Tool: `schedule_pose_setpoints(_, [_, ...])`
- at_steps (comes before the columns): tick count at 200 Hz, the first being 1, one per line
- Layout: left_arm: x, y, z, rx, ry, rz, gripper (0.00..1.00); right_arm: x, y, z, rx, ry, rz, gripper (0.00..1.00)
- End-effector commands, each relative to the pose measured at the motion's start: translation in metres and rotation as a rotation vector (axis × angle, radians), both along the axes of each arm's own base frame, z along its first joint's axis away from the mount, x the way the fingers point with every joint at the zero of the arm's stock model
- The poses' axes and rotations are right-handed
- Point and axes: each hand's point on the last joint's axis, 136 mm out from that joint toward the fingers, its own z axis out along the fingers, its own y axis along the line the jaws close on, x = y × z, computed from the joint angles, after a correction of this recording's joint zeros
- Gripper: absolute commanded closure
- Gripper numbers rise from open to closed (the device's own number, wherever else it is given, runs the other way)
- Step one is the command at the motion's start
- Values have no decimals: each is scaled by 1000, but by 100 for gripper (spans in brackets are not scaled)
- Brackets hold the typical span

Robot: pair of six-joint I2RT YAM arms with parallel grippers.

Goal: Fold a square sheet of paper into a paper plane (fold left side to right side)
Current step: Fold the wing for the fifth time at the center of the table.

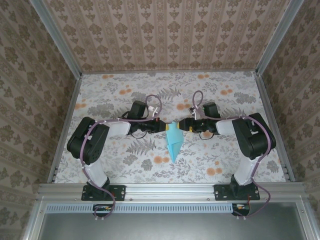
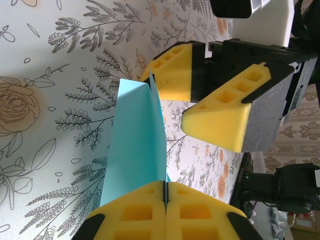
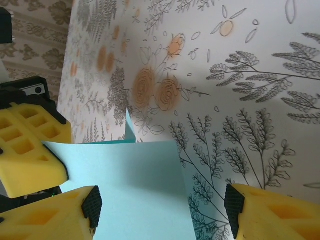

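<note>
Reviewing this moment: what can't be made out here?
- Left wrist view: the shut left tool covers the pinched edge of the light blue folded paper plane.
- Right wrist view: the frame's bottom edge cuts off the plane between the open right tool's fingers.
- Top view: both tools partly hide the plane's wide end; contact is too small to judge.

The place is a purpose-built robot test cell, the kind found in a lab, not a lived-in room. Aluminium framing [image 1: 56,37] boxes in flat panel walls [image 1: 170,35] papered with a damask print. A floral sheet covers the worktop [image 1: 115,92]. The left arm [image 1: 90,142] and right arm [image 1: 255,137] are bolted to a metal rail [image 1: 170,190] along the near edge, and purple cables [image 1: 155,102] loop over them.
</note>
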Motion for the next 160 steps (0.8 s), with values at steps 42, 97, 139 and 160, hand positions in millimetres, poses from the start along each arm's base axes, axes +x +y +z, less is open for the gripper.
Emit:
schedule_pose_setpoints(42, [0, 1, -7, -11, -20, -24, 100, -9, 14, 17, 104, -25, 98, 41])
schedule_pose_setpoints(97, [4, 5, -18, 17, -7, -9, 100, -10, 5, 26, 73, -43, 79, 56])
schedule_pose_setpoints(139, [5, 4, -23, 19, -2, -17, 100, -14, -1, 30, 34, -33, 70, 72])
schedule_pose_setpoints(160, [7, 3, -22, 18, -5, -21, 95, -15, -3, 31, 10, -10, 57, 94])
